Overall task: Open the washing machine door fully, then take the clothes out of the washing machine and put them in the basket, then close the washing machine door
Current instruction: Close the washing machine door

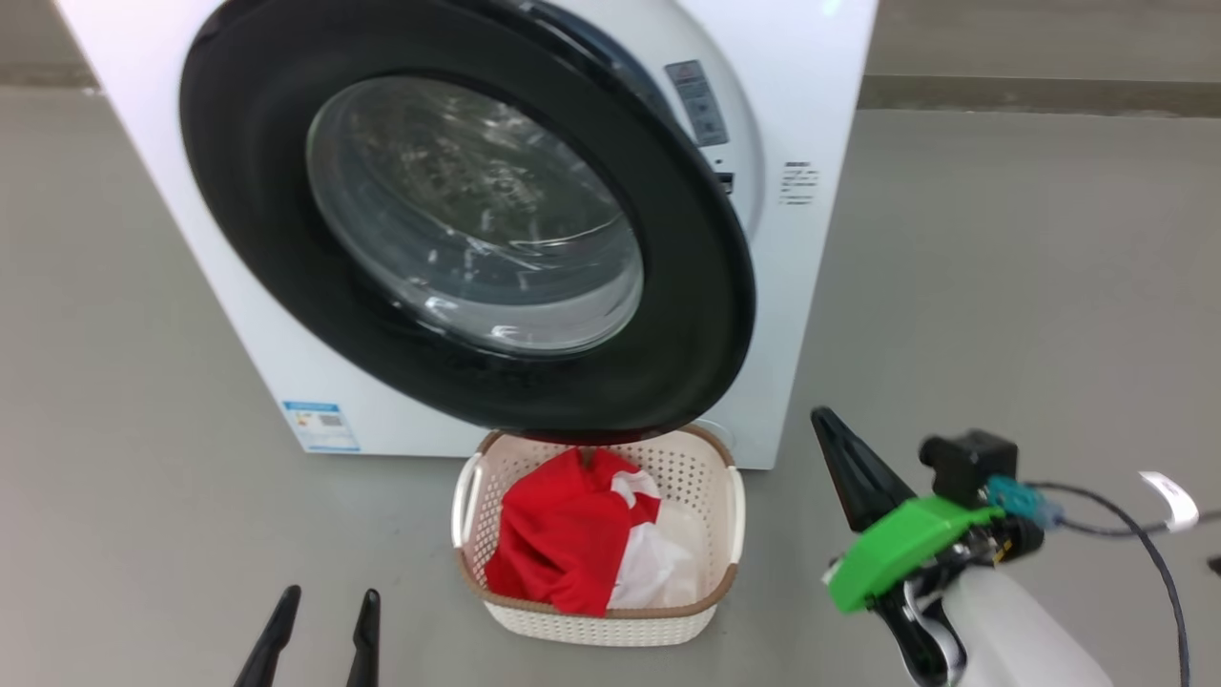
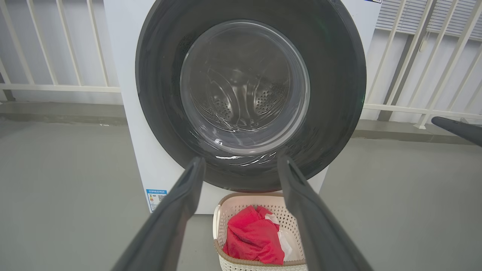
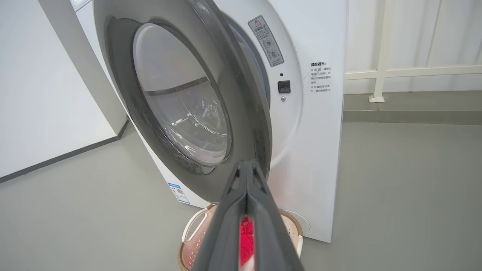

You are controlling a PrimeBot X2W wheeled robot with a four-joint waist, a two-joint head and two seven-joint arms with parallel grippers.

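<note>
R claw (image 3: 246, 167) closed, empty; washer (image 1: 792, 267) w/ blue label (image 1: 321, 426), warning sticker (image 3: 266, 41).

Laundry area — washing machine (image 1: 296, 367); basket (image 1: 601, 625)

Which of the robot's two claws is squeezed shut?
The right claw: its two fingers press together, while the left claw has its fingers spread wide apart.

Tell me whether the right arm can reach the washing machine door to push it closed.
Probably yes. The washing machine door hangs ajar with its free edge toward the shut right pincer, with just floor between them.
</note>
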